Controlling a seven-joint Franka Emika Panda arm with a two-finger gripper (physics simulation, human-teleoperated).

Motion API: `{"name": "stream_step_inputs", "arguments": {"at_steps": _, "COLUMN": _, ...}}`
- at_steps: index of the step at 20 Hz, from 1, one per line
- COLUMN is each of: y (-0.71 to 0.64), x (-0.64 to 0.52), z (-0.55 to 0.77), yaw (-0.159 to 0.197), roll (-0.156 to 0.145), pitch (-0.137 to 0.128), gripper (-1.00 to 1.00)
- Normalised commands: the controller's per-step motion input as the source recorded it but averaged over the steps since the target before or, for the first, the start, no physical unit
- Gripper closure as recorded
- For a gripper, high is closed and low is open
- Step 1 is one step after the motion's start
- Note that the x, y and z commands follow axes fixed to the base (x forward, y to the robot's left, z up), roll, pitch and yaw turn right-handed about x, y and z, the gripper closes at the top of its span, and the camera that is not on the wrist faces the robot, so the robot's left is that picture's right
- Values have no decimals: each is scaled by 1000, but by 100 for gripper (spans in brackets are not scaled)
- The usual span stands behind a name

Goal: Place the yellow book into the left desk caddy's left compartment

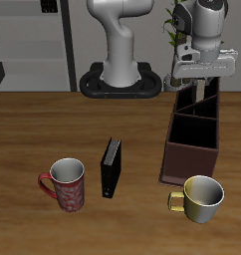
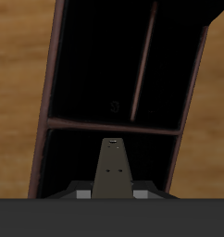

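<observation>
Nearby – red mug (image 1: 66, 183), black book (image 1: 111, 166), yellow mug (image 1: 201, 197)

**White-and-grey arm on a dark round base**

The robot's glossy white, rounded arm column (image 1: 120, 45) rises from a flat, dark grey base plate with rounded corners (image 1: 119, 84). Its upper links are white with grey joint bands and dark seams. The boxy pale-grey two-finger gripper (image 1: 199, 88) has a white block-shaped housing. In the wrist view, the dull, tapered shape between the fingers is the held yellow book.
</observation>
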Motion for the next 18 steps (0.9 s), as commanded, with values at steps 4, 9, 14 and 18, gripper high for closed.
{"name": "stream_step_inputs", "arguments": {"at_steps": 4, "y": -10, "x": 94, "z": -395, "yaw": -2, "roll": -4, "pitch": 78, "gripper": 100}}
{"name": "stream_step_inputs", "arguments": {"at_steps": 9, "y": 0, "x": 109, "z": -297, "yaw": 26, "roll": 3, "pitch": 54, "gripper": 100}}
{"name": "stream_step_inputs", "arguments": {"at_steps": 14, "y": 92, "x": 44, "z": -101, "yaw": 29, "roll": 94, "pitch": 54, "gripper": -100}}
{"name": "stream_step_inputs", "arguments": {"at_steps": 18, "y": -164, "x": 12, "z": 137, "yaw": -45, "roll": -50, "pitch": -21, "gripper": -100}}
